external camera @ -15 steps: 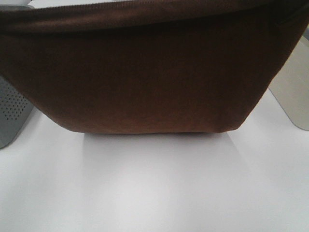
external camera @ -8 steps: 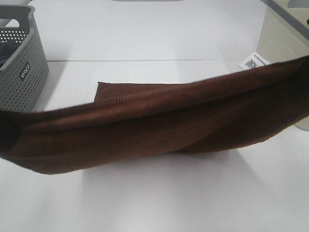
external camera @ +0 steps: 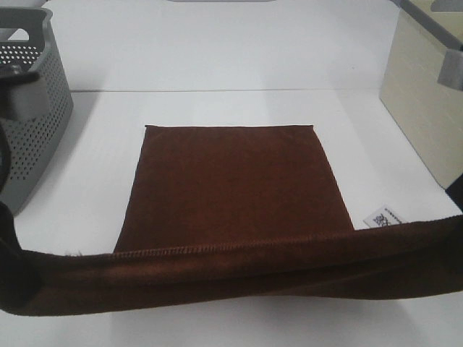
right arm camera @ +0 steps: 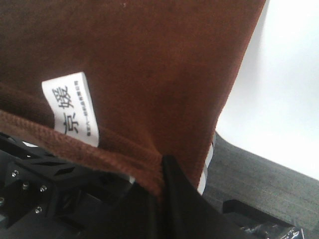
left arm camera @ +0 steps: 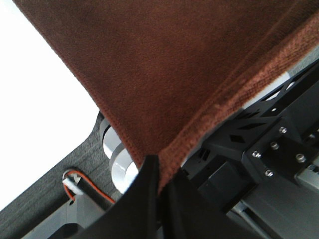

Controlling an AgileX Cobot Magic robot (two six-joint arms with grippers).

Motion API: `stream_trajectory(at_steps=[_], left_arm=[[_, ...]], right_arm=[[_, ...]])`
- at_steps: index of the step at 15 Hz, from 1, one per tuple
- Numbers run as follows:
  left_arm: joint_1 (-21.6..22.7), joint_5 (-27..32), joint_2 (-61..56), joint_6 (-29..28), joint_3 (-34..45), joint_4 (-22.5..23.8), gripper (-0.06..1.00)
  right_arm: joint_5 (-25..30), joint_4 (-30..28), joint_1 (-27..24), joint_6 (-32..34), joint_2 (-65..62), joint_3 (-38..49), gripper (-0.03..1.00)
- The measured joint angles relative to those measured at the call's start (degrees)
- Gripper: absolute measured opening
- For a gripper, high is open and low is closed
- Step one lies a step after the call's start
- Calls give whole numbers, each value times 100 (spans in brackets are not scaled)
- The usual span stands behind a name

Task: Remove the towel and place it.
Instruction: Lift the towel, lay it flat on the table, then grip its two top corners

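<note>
The towel [external camera: 228, 181], dark reddish-brown, lies flat on the white table [external camera: 217, 65] over its far part. Its near hemmed edge [external camera: 239, 253] is stretched well above the table between my two grippers. A small white tag [external camera: 383, 215] shows at the near right corner. In the left wrist view my left gripper [left arm camera: 159, 174] is shut on one corner of the towel [left arm camera: 164, 69]. In the right wrist view my right gripper [right arm camera: 162, 172] is shut on the corner beside the tag [right arm camera: 75, 107]. In the high view both grippers sit at the picture's edges, mostly hidden by the cloth.
A grey perforated basket [external camera: 36, 108] stands at the back left of the table. A beige box [external camera: 427, 123] stands along the right side. Bare white tabletop surrounds the laid-out cloth.
The towel, first held high and filling the view, has been lowered and drawn toward the near edge. Its far part now rests flat on the table. Both grippers stay shut on it.
</note>
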Motion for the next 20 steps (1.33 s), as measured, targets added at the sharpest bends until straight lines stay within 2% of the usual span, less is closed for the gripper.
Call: stream_trajectory(at_steps=[4, 7, 9, 14, 18, 20], left_arm=[[0, 23, 951, 395, 0, -120, 0], [-166, 23, 1524, 579, 17, -183, 0], [-447, -63, 1896, 607, 17, -189, 0], [-647, -350, 2555, 533, 17, -372, 0], [-980, -596, 2945, 516, 17, -768, 0], [-1112, -722, 2945, 516, 17, -1003, 0]], right_arm=[[-103, 132, -6, -384, 710, 166, 1], [-579, 888, -6, -1123, 1450, 498, 1], [-773, 1117, -6, -1438, 1839, 756, 1], [-1066, 1421, -6, -1891, 2532, 1112, 1], [-1089, 1770, -6, -2298, 2848, 1169, 1], [-1066, 1776, -6, -2303, 2848, 1169, 6]])
